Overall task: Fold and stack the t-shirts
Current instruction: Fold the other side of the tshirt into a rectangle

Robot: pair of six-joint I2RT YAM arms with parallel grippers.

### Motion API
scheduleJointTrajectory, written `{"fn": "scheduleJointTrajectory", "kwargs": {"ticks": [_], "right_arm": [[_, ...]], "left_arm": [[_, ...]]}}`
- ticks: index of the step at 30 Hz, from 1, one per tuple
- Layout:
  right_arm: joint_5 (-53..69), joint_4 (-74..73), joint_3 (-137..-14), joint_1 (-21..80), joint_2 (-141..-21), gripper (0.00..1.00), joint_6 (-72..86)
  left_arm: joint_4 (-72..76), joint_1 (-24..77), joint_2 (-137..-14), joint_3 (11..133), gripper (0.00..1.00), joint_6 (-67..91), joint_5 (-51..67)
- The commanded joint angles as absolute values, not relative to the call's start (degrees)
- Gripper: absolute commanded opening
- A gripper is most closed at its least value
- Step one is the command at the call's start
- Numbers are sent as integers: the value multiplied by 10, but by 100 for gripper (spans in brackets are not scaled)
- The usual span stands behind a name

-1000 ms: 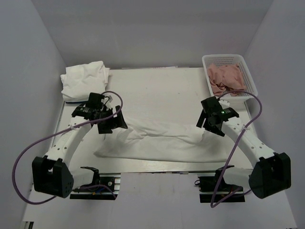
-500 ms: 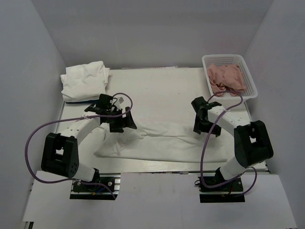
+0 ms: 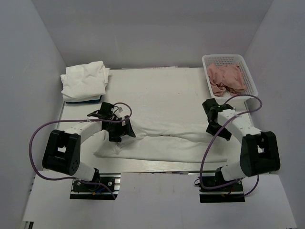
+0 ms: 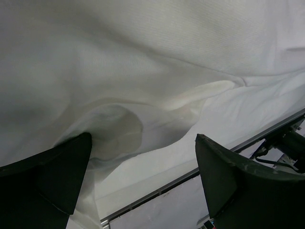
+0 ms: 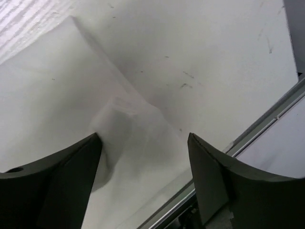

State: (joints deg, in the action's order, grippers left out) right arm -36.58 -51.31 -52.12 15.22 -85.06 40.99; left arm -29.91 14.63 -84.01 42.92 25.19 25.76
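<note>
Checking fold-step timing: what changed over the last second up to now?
Left gripper moved right and nearer, ending low over the spread t-shirt. Right gripper swung left, then back right, ending at the shirt's right end. Both are open and neither holds cloth. Folded stack and basket are unchanged.
</note>
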Motion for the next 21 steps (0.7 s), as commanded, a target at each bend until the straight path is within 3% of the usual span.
{"fn": "scheduleJointTrajectory", "kwargs": {"ticks": [1,6,21], "right_arm": [[-381,-566,-495,135,-787,81,461],[-302,-553,-441,113,-704,90,467],[-239,-470,-501,99,-603,90,403]], "left_arm": [[-299,149,-842,418,100,256,232],[-319,149,-807,431,100,246,245],[-351,149,-820,542,100,208,247]]}}
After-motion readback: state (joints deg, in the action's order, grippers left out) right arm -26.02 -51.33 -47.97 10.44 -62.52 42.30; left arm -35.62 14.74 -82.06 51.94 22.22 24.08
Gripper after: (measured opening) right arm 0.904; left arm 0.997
